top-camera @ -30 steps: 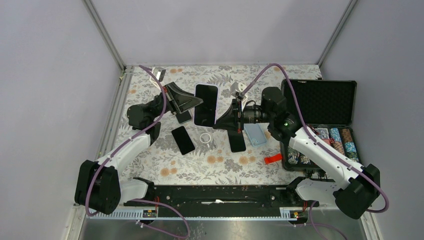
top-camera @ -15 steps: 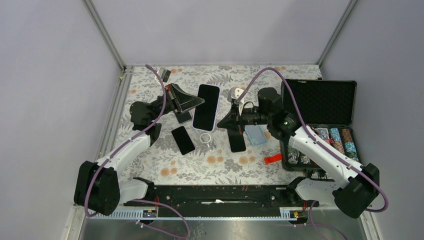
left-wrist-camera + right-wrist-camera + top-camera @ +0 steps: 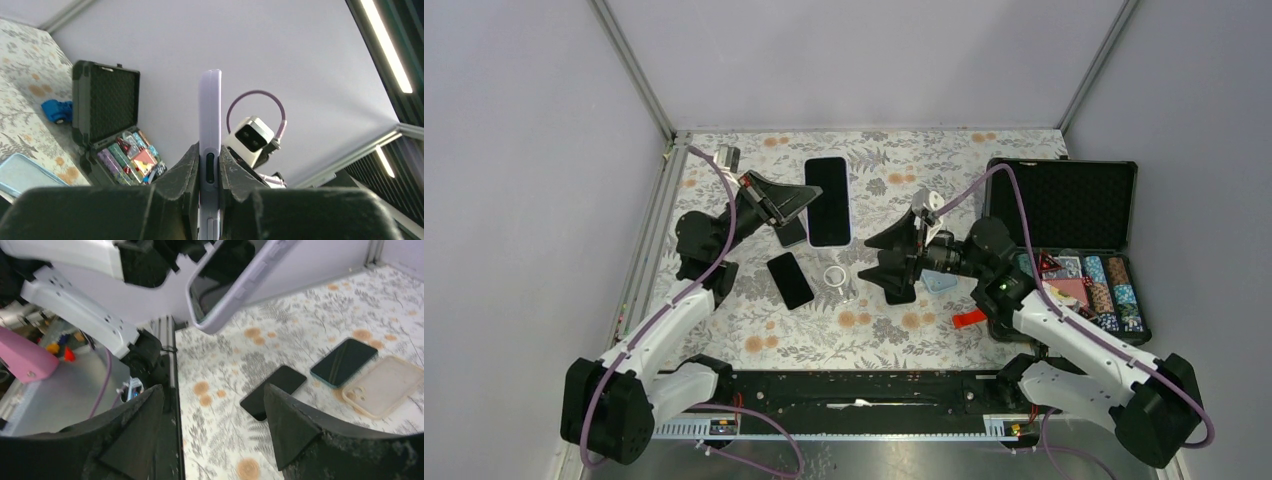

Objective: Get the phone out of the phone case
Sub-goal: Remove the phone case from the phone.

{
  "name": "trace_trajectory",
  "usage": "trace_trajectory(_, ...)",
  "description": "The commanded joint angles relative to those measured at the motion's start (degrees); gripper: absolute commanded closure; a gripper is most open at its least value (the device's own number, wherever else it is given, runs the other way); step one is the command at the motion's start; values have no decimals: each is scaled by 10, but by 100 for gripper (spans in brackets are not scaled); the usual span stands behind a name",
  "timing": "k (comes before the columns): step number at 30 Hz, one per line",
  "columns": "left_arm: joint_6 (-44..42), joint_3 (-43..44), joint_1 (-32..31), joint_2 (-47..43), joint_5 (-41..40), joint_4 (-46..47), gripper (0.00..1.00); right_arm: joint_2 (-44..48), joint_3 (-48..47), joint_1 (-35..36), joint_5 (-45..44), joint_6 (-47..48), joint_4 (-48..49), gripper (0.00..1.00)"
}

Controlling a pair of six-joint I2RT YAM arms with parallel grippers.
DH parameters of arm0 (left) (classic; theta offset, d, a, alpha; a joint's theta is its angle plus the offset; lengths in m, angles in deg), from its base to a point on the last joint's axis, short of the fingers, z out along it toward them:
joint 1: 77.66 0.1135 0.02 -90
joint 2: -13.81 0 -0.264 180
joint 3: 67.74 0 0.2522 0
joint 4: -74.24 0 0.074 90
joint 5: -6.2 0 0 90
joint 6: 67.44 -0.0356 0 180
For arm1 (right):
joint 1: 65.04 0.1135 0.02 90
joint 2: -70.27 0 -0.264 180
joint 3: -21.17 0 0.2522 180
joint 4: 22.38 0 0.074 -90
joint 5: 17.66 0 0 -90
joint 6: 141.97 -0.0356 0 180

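Observation:
The phone, still inside its lilac phone case, hangs in the air over the back of the table with its dark screen facing up. My left gripper is shut on its left long edge. The left wrist view looks along the case edge-on, with both fingers pressed against its sides. My right gripper stands open to the right and nearer, apart from the phone. From the right wrist, the cased phone shows at the top, well beyond the open gripper.
On the floral table lie a bare black phone, a clear case, a light blue case and a red piece. An open black case of poker chips stands at the right. Another phone lies beside the clear case.
My right gripper has opened and drawn back to the right and nearer. The left gripper has carried the phone a little left and farther back.

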Motion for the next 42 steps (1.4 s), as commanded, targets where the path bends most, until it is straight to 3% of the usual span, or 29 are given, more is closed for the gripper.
trace_trajectory(1,0,-20,-8,-25,-122,66,100,-21,24,49,-79,-137,254,19)
trace_trajectory(7,55,-57,-9,-28,-170,157,100,-106,-10,155,-241,-76,312,18)
trace_trajectory(12,84,-86,-10,-37,-200,209,100,-183,-22,186,-323,-68,406,19)
trace_trajectory(20,114,-116,-10,-37,-223,262,100,-256,-52,200,-328,-62,522,38)
trace_trajectory(26,113,-120,-10,-47,-234,254,100,-249,-54,201,-340,-63,523,30)
trace_trajectory(34,123,-118,-10,-57,-233,230,100,-242,-72,201,-353,-66,449,64)
trace_trajectory(42,151,-99,-10,-80,-212,151,100,-228,-69,200,-399,-7,363,81)
